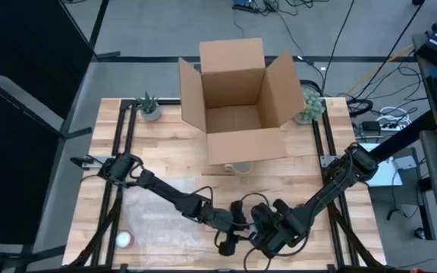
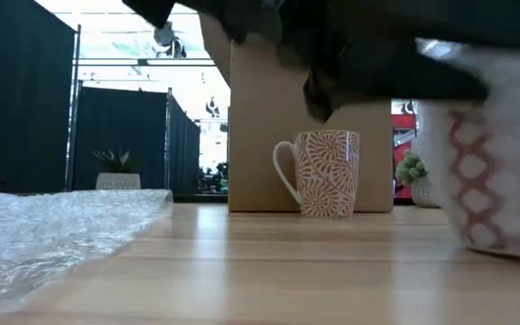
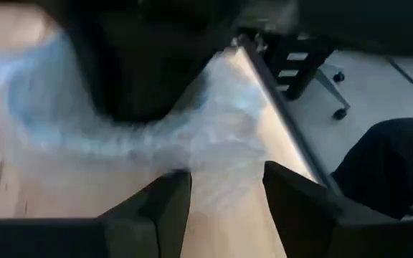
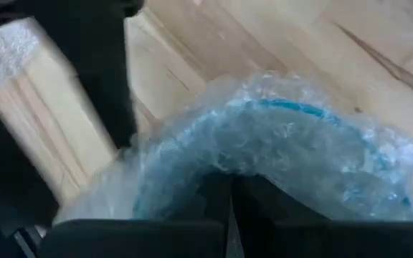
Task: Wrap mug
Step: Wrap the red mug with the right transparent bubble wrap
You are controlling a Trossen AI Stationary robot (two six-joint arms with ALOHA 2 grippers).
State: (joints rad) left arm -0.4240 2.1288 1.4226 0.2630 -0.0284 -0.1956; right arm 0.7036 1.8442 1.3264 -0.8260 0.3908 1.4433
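Beyond both grippers, at the table's (image 1: pixel 165 152) far side, a box (image 1: pixel 237 98) is standing open. Bubble wrap (image 1: pixel 158 224) is lying beside the left gripper (image 3: pixel 224 190), whose fingers are spread apart. Right gripper (image 4: pixel 229 197) is pinching shut on a wrapped mug (image 4: pixel 278 154). Another mug (image 2: pixel 325 171) is standing against the box.

Robotics lab: black curtains (image 1: pixel 21 114), floor cables (image 1: pixel 385 114), framed wooden table (image 1: pixel 165 152).
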